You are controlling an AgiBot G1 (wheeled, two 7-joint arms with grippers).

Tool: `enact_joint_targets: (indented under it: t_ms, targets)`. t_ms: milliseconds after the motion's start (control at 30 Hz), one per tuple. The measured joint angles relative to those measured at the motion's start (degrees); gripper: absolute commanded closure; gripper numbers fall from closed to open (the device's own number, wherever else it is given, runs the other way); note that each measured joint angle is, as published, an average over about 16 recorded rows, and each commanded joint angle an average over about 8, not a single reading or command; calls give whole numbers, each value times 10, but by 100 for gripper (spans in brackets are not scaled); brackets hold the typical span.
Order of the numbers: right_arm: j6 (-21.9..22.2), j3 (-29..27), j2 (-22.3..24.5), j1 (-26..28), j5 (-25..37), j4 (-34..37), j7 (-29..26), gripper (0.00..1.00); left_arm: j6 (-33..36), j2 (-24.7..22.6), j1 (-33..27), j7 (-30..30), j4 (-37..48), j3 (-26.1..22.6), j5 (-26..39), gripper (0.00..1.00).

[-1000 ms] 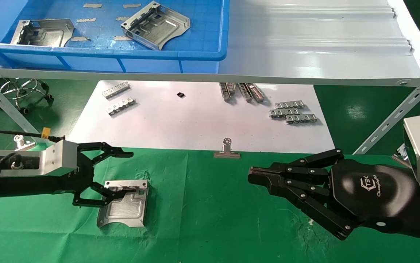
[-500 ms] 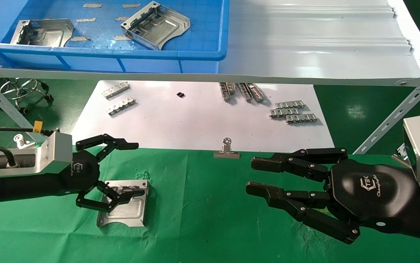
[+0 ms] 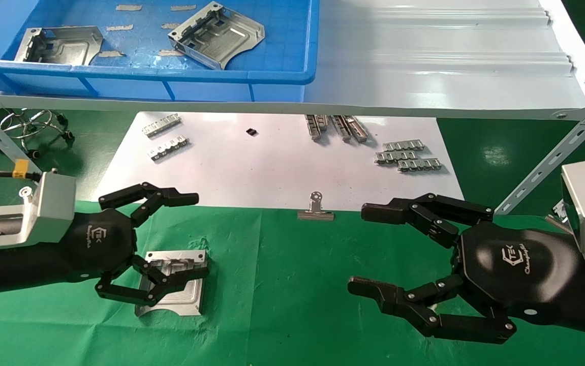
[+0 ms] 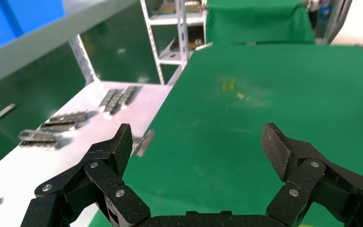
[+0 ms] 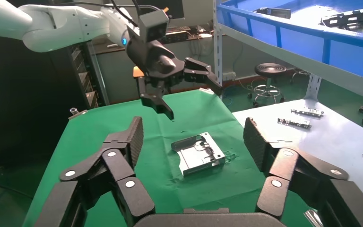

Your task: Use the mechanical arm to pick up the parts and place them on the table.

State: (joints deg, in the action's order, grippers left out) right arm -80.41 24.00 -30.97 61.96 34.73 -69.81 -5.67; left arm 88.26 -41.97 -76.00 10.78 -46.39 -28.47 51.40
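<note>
One silvery stamped part (image 3: 180, 297) lies flat on the green cloth table (image 3: 282, 284); it also shows in the right wrist view (image 5: 198, 153). My left gripper (image 3: 199, 235) is open and empty. It hangs above that part without touching it, as the right wrist view (image 5: 193, 101) shows. Its own view (image 4: 198, 142) holds mostly cloth and paper. My right gripper (image 3: 359, 249) is partly open and empty over the cloth to the right, facing the part (image 5: 194, 135). Two more parts (image 3: 61, 44) (image 3: 216, 34) lie in the blue bin.
The blue bin (image 3: 282, 76) stands on a grey ribbed shelf (image 3: 424, 61) above the table. A white paper sheet (image 3: 272, 168) carries several toothed strips (image 3: 406, 155). A binder clip (image 3: 315, 209) sits at the paper's front edge. A slanted shelf brace (image 3: 551, 157) stands at the right.
My right gripper has gone from shut to partly open. My left gripper has turned a little and risen, still open over the part.
</note>
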Motion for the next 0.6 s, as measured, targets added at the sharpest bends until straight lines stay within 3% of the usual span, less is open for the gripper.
enact_joint_targets:
  t_ms: [600]
  targets:
    - [0, 0, 0, 0, 0, 0, 0, 0, -20, 53, 110, -164, -208, 95, -73, 0]
